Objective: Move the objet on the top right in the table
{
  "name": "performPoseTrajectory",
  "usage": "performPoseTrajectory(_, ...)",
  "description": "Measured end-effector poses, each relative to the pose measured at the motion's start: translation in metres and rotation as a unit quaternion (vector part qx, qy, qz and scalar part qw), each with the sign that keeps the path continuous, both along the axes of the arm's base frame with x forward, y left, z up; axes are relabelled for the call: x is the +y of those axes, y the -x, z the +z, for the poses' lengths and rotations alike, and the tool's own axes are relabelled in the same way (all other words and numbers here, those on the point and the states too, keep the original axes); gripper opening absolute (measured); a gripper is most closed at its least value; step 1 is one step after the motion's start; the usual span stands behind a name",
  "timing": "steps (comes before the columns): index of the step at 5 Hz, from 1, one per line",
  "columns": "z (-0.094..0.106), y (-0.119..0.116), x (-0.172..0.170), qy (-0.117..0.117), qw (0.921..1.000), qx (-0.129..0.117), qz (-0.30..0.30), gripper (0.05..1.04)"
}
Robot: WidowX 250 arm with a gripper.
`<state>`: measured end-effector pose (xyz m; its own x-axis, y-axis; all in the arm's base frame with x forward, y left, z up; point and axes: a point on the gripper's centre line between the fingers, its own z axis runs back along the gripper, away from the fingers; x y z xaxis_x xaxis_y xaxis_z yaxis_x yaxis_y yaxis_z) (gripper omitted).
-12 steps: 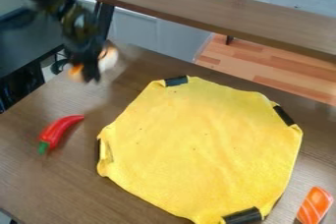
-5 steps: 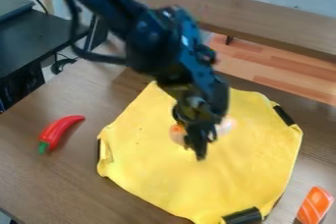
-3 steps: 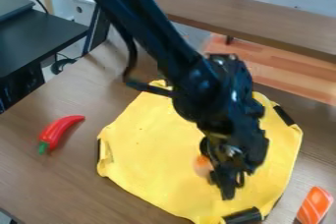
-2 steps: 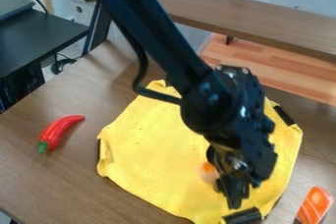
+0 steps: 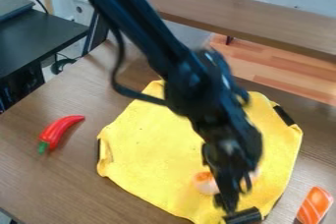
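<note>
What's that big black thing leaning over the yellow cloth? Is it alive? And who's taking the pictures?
It isn't alive. It's a robot arm, a machine that reaches in from the top of the picture. Its "hand" is called a gripper. It looks as if it is letting go of something orange and white, which peeks out on both sides, over the yellow cloth. I can't tell what that thing is.

A camera fixed in one place takes the pictures, looking down at a slant.

On the brown table, a red pepper with a green stem lies left of the cloth. At the lower right is an orange piece with pale stripes, maybe pretend fish.
</note>
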<state>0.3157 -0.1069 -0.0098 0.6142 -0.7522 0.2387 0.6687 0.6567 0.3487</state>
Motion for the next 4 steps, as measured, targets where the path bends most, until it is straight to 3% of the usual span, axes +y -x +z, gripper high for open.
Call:
performPoseTrajectory(1,0.009,-0.002,0.011,0.074,0.9969,0.026,-0.004,1.001)
performPoseTrajectory(2,0.064,-0.01,0.034,0.151,0.9884,-0.014,0.009,1.001)
performPoseTrajectory(3,0.101,-0.003,0.047,0.202,0.9793,-0.009,0.007,1.001)
performPoseTrajectory(4,0.135,0.0,0.05,0.17,0.9851,0.006,-0.026,1.001)
